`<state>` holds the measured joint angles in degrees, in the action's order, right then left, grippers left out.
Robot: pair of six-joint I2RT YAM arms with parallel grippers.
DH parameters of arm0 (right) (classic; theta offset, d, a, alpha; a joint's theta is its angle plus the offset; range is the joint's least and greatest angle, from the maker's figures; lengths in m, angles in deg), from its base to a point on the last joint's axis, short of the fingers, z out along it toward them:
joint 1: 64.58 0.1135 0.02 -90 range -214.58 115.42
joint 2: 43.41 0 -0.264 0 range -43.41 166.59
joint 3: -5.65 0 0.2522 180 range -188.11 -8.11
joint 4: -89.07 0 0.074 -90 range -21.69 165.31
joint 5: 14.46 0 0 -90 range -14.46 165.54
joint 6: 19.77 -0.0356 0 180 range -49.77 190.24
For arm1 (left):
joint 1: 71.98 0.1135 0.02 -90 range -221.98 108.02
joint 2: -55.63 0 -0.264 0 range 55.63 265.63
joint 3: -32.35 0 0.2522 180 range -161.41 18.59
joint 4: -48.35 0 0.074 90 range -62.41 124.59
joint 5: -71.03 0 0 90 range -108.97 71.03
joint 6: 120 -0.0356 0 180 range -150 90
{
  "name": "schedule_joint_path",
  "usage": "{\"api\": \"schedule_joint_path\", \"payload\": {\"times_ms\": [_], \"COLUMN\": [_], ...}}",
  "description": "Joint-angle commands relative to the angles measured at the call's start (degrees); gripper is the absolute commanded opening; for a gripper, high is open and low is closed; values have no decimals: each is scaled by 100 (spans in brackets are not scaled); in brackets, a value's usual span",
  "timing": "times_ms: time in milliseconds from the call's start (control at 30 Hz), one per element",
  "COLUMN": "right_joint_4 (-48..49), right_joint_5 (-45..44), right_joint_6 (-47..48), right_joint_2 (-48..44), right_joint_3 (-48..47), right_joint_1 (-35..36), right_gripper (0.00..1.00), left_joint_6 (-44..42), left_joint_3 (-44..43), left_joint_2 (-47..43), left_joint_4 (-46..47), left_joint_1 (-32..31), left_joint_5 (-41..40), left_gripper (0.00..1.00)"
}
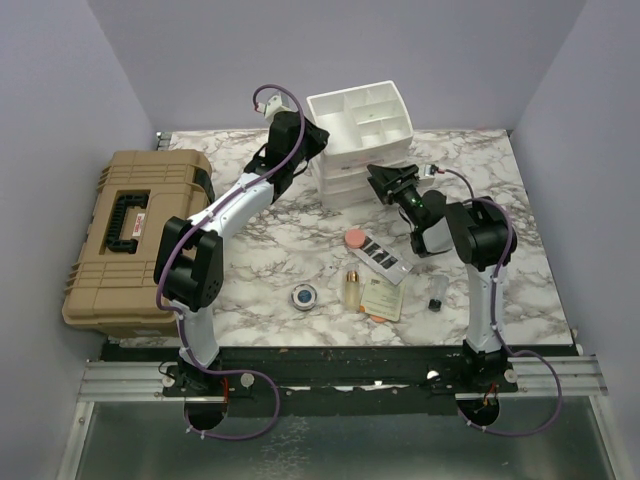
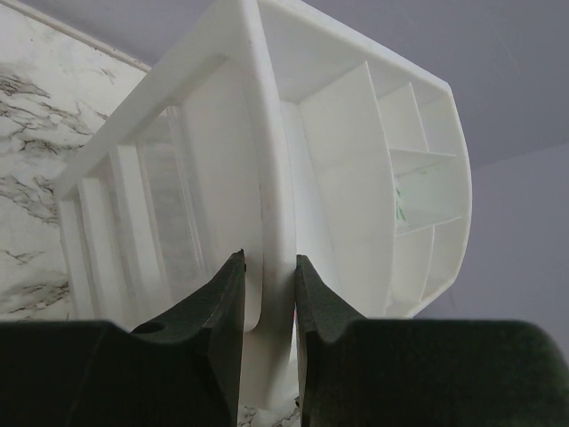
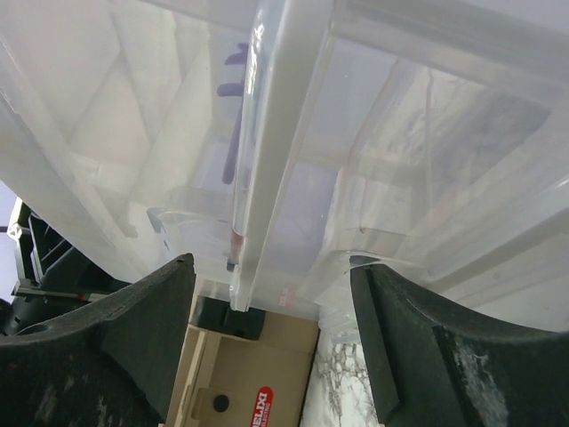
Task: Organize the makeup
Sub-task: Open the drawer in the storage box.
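Quick count: one white organizer (image 1: 360, 125), one tan case (image 1: 120, 235), plus one each of compact (image 1: 304, 296), puff (image 1: 354, 238), bottle (image 1: 351, 288), palette (image 1: 380, 256), sachet (image 1: 382, 298), vial (image 1: 437, 298), so six.

Red label (image 3: 256, 398) on tan case (image 3: 267, 356): white lettering, perhaps "…ELDI", cropped.

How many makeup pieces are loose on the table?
6: pink puff, black palette, amber bottle, cream sachet mid-table; blue compact left; dark vial right. Others may hide inside organizer.

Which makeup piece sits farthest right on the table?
The tiny dark vial, alone to the right of the cream sachet; every other piece clusters further left.
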<state>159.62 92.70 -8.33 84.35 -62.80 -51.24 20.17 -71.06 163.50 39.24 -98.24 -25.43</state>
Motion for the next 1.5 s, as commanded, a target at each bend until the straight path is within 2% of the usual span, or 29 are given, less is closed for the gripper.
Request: {"api": "schedule_joint_path", "payload": {"times_ms": [0, 133, 300, 633, 1467], "right_joint_4": [1283, 1010, 1530, 1535, 1554], "right_joint_5": [-89, -92, 49, 107, 438], "right_joint_6": [-254, 2, -364, -396, -118], "right_joint_2": [309, 147, 346, 283, -419], "right_joint_3": [-264, -274, -494, -470, 258], "right_joint_1": [31, 50, 62, 103, 106], "right_gripper": [76, 76, 76, 74, 51], "left_joint_6": [325, 333, 326, 340, 291], "left_joint_3": [17, 46, 62, 4, -406], "left_joint_2": [138, 107, 102, 163, 536], "left_joint_4": [-87, -85, -79, -69, -122], "left_joint_1": [-28, -31, -35, -28, 68], "left_joint_5": [137, 145, 120, 82, -250], "left_gripper": [5, 5, 5, 5, 1]}}
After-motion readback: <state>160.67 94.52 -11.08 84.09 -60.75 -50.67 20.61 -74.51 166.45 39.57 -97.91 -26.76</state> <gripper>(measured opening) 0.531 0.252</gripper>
